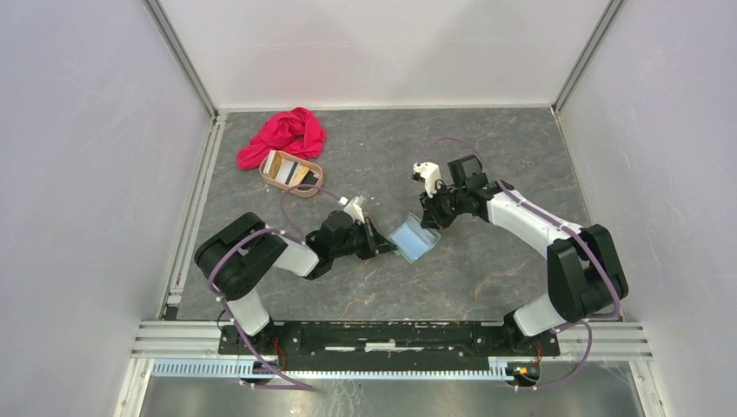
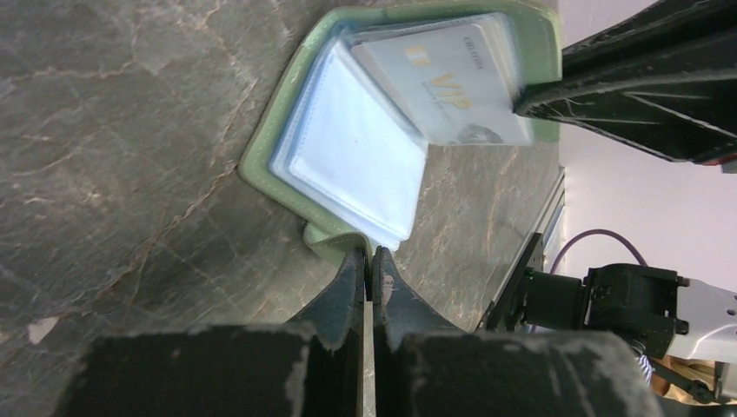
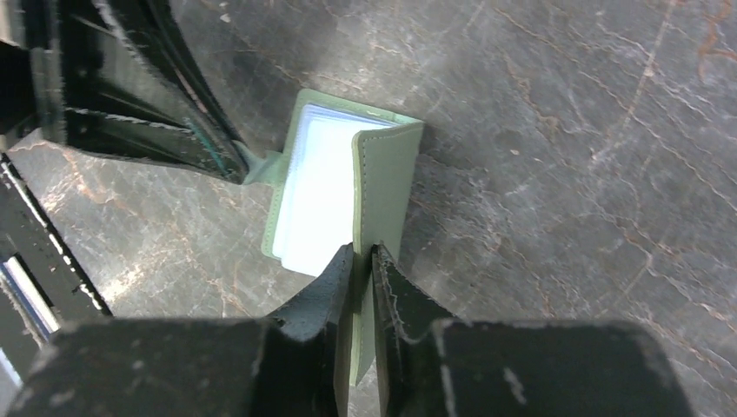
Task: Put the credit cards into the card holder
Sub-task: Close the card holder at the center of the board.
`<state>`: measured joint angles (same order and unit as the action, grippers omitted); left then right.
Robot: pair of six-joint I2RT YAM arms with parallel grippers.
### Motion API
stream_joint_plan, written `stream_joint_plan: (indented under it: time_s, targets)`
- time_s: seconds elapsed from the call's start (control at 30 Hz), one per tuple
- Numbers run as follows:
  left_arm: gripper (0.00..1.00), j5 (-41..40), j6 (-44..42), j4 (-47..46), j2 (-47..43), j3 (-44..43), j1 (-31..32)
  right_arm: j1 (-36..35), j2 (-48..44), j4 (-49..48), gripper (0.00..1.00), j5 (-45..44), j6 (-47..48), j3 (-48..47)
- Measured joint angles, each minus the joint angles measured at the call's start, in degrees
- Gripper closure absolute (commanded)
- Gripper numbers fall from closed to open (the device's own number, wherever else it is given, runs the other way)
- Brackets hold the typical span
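Note:
The sage-green card holder (image 1: 413, 239) lies open at mid-table, its pale blue pockets up. My left gripper (image 2: 369, 256) is shut on its small green tab (image 2: 335, 239) at the near edge. My right gripper (image 3: 363, 261) is shut on the raised green cover flap (image 3: 387, 191). A silvery-white credit card (image 2: 443, 82) with gold lettering lies against the inside of that flap, its edge reaching the right fingers (image 2: 634, 95). More credit cards, an orange-gold one (image 1: 280, 167) and a pale one (image 1: 301, 177), stand in the tan tray (image 1: 306, 192).
A red cloth (image 1: 282, 137) lies bunched behind the tray at the back left. The two arms meet over the holder, fingers close together. Metal rails edge the table on the left and front.

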<state>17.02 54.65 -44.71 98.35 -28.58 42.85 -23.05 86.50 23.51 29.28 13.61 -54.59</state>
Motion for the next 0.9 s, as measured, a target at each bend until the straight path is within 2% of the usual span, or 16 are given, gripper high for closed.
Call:
stream_joint_plan:
  time_s: [0.4,0.73,0.9]
  targets:
    - [0.98,-0.24,0.5,-2.51,0.94,2.05,-0.76,-4.04,0.72,-0.44,0.57,8.74,-0.11,0.57]
    - [0.98,-0.48,0.61,-3.39,0.63,4.31,-1.25,-4.33,6.47,-0.72,0.57,18.75,-0.17,1.16]
    - [0.98,-0.48,0.61,-3.69,0.13,5.01,-1.38,-4.2,7.43,-2.03,0.63,21.62,-0.17,1.16]
